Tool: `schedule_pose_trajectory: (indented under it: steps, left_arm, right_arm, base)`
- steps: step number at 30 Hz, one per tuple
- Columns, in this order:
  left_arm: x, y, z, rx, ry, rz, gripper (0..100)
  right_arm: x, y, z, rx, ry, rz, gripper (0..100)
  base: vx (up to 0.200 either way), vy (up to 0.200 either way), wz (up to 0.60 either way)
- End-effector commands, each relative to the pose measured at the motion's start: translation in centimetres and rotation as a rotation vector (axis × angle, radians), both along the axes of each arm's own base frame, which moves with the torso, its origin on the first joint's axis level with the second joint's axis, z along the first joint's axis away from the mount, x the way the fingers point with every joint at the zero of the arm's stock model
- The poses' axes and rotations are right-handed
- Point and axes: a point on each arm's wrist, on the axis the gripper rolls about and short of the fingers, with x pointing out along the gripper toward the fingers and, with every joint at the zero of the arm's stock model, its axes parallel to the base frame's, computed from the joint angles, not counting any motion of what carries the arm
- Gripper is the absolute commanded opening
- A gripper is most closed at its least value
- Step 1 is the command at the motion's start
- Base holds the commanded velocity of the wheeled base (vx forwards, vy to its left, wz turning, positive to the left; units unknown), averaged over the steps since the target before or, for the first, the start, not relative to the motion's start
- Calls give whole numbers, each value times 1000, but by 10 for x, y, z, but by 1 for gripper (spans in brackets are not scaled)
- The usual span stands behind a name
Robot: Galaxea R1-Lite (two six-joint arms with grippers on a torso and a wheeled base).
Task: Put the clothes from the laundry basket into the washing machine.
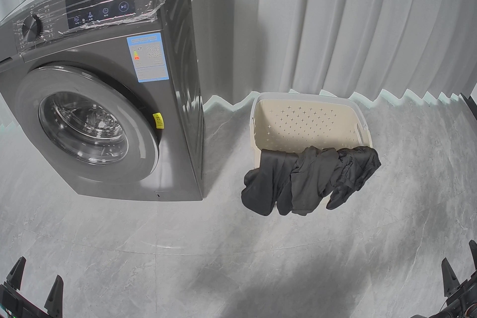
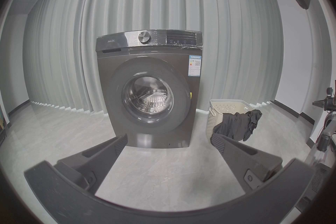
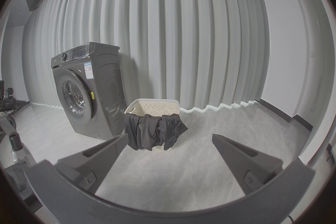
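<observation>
Clothes (image 1: 310,180): a bundle of dark grey fabric, right of centre in the head view. It is draped over the near rim of the laundry basket (image 1: 308,98), and most of it hangs down the outer wall to the floor (image 1: 248,254).

- The laundry basket is cream plastic with small star-shaped holes in its walls. It stands upright on the floor with its far side close to the curtain (image 1: 323,11).
- The washing machine (image 1: 99,110) fills the upper left of the frame. It is a dark grey front-loader standing just beside the basket, with a gap of bare floor between them.
- The round glass door (image 1: 84,127) sits flush with the front, closed. The drum is visible through it.
- The control panel (image 1: 99,8) along the top is wrapped in clear film.
- The left gripper (image 1: 39,270) is at the lower left corner, high above the floor and well apart from both machine and basket. In the left wrist view its fingers (image 2: 105,151) stand spread wide with nothing between them.
- The right gripper (image 1: 458,254) is at the lower right corner, likewise well short of the basket. In the right wrist view its fingers (image 3: 241,154) are also parted and hold nothing.
- The pale pleated curtain runs across the whole back of the scene.
</observation>
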Motion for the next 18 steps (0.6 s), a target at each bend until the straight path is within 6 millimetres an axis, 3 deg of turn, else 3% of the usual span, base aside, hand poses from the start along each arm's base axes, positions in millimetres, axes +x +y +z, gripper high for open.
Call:
schedule_pose_trajectory:
  steps: [1, 10, 18]
  left_arm:
    - [0, 0, -5, -1, -1, 1, 100]
    - [0, 0, -5, 0, -1, 1, 100]
    - [0, 0, -5, 0, -1, 1, 100]
  right_arm:
    - [0, 0, -5, 0, 2, 0, 100]
    - [0, 0, -5, 0, 2, 0, 100]
    - [0, 0, -5, 0, 2, 0, 100]
  base:
    - [0, -200, 0]
    - [0, -200, 0]
    - [0, 0, 0]
